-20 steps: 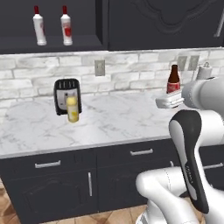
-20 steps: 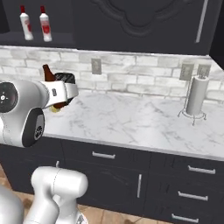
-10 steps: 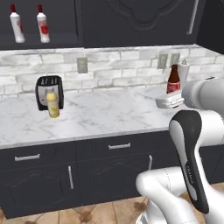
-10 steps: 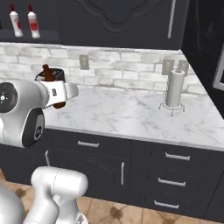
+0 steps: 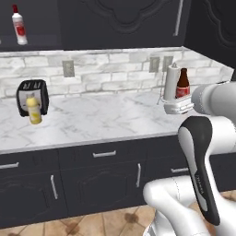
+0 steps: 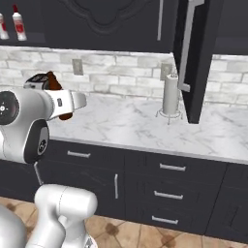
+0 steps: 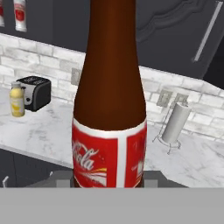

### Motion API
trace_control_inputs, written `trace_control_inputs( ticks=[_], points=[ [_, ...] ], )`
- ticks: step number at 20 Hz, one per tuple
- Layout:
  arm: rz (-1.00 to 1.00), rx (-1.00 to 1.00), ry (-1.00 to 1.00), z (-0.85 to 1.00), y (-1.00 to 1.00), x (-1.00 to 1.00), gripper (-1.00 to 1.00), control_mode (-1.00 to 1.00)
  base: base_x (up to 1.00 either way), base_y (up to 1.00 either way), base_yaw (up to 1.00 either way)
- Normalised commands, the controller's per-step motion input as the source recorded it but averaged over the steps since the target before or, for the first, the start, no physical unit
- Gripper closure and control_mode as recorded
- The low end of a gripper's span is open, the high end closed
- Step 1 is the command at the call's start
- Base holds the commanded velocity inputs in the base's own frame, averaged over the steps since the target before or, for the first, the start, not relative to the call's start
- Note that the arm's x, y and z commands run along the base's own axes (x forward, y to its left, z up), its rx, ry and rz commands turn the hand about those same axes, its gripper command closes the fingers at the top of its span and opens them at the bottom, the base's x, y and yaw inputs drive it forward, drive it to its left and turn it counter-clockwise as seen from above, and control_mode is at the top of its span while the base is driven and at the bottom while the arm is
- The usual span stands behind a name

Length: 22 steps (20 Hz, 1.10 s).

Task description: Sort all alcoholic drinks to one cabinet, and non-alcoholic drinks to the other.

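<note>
My gripper (image 5: 179,103) is shut on the small dark brown bottle (image 5: 183,85) with the red label, holding it upright above the counter at the right. That bottle (image 7: 109,109) looms large in the hand view and peeks out behind my arm (image 6: 53,81). The yellow juice bottle (image 5: 33,110) stands in front of a toaster (image 5: 30,95) at the left. Two white red-capped bottles (image 6: 19,26) (image 6: 2,27) stand on the shelf of the left upper cabinet (image 5: 37,42). The right upper cabinet's door (image 6: 193,58) hangs open.
A paper towel holder (image 6: 170,95) stands on the marble counter (image 5: 106,120) just behind the held bottle, close to the open door. Lower drawer units with silver handles (image 6: 167,167) run under the counter. Wall outlets (image 5: 68,68) sit on the brick backsplash.
The base has driven to the right, so the whole scene has slid left in both base views. The brown bottle stays in my shut gripper. The open right cabinet door has come into view.
</note>
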Motion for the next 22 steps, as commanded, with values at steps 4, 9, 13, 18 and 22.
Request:
trace_control_inputs(
  ticks=[4,9,13,18,22],
  points=[
    [0.00,0.00,0.00,0.00,0.00,0.00,1.00,1.00,-0.23,-0.49,0.00],
    [0.00,0.00,0.00,0.00,0.00,0.00,1.00,1.00,-0.41,-0.21,0.00],
    [0.00,0.00,0.00,0.00,0.00,0.00,1.00,1.00,-0.56,-0.22,0.00],
    [0.00,0.00,0.00,0.00,0.00,0.00,1.00,1.00,-0.48,-0.35,0.00],
    [0.00,0.00,0.00,0.00,0.00,0.00,1.00,1.00,-0.52,-0.47,0.00]
  ],
)
